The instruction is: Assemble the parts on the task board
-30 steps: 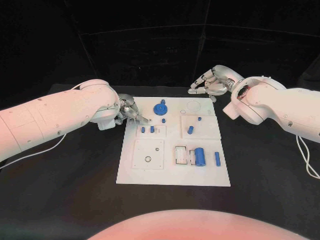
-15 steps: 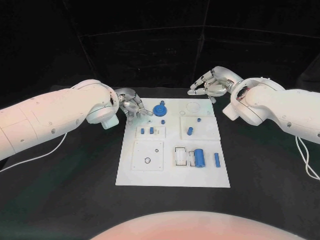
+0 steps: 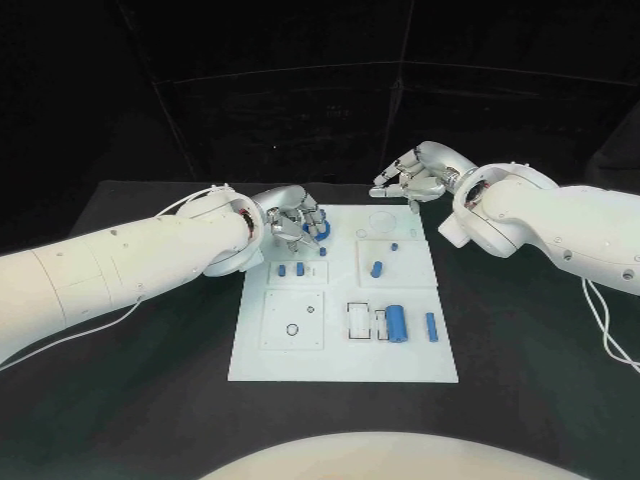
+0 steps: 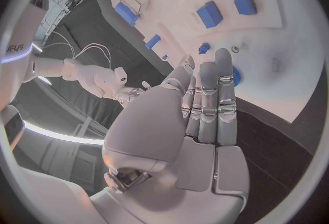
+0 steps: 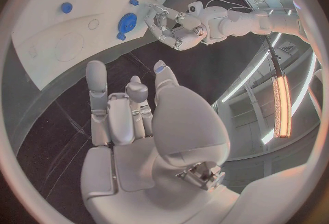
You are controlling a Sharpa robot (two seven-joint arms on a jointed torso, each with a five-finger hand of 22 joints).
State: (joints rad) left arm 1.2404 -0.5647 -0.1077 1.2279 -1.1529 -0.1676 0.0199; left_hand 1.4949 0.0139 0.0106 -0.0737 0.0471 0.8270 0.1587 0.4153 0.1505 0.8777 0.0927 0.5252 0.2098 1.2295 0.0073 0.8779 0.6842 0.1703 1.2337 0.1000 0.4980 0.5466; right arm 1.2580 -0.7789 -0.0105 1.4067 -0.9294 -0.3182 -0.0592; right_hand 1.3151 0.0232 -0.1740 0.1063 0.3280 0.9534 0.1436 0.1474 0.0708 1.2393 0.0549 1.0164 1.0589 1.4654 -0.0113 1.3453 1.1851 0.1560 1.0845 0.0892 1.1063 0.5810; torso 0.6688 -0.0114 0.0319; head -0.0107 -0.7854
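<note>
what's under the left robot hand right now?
The left robot hand hovers over the far-left corner of the task board, above the round blue part. In the head view its fingers cover most of that part; contact cannot be judged.

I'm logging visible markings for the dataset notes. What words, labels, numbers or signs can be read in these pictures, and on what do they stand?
"sha": dark letters on a white part of the robot at the rim of the left wrist view; cut off there, the rest not legible.
Task board: thin printed outlines, no readable words or numbers.
Blue parts, left hand, right hand: no legible text.
</note>
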